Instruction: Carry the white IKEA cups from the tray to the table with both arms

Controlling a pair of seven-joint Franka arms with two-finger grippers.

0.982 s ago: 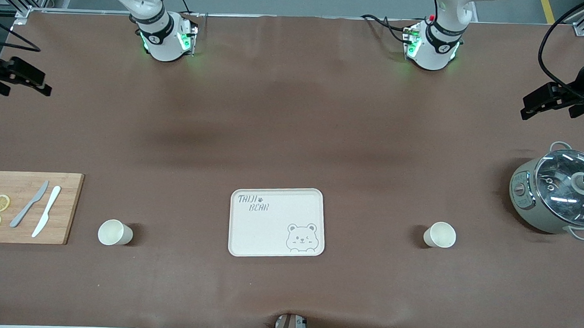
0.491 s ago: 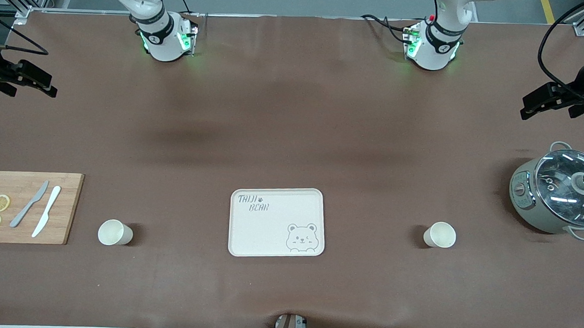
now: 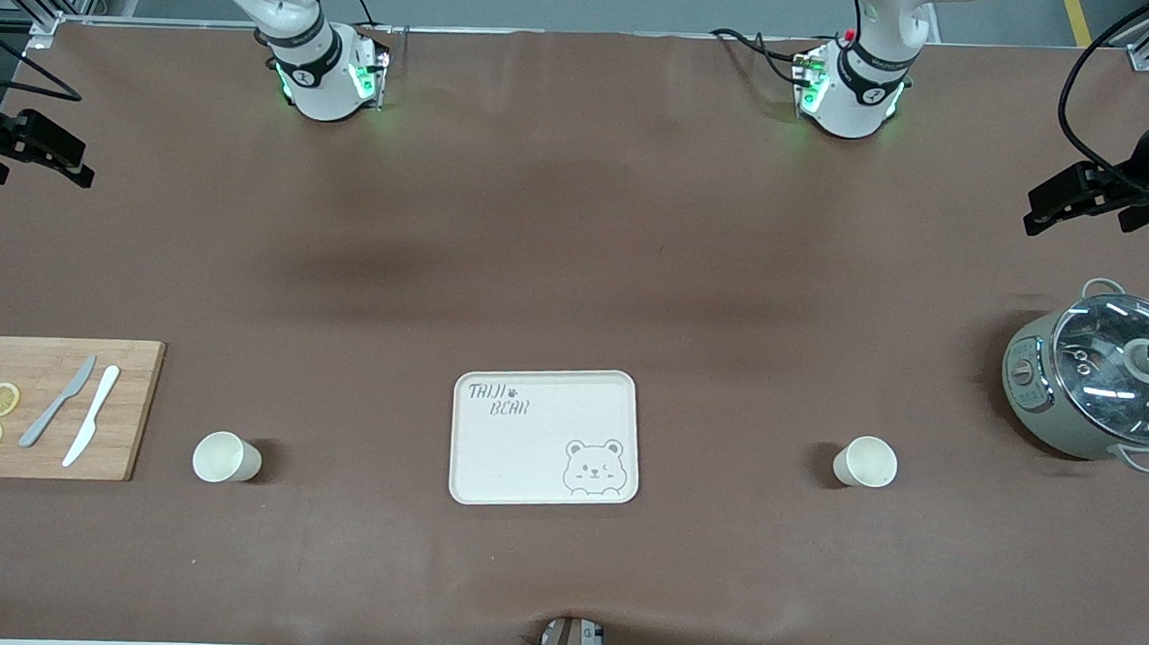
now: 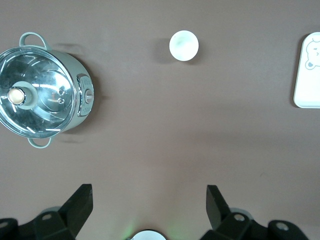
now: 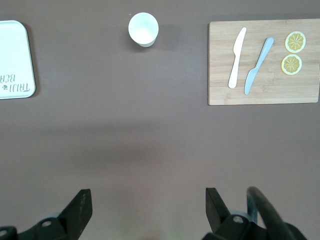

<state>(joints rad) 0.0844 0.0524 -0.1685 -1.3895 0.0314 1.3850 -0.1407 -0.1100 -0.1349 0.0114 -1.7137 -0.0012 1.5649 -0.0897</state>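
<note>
Claws, left (image 3: 1074, 201) and right (image 3: 34, 152), hang wide-spread, empty, above table (image 3: 577, 264).

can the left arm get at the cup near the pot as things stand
Probably yes: the left gripper hangs open over bare table, and the cup stands alone, apart from the pot and tray.

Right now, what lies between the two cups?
Only the bear tray lies between the cup by the cutting board and the cup near the pot, per the front view.

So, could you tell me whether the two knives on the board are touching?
Apart: the right wrist view shows bare board between white knife and grey knife.
</note>
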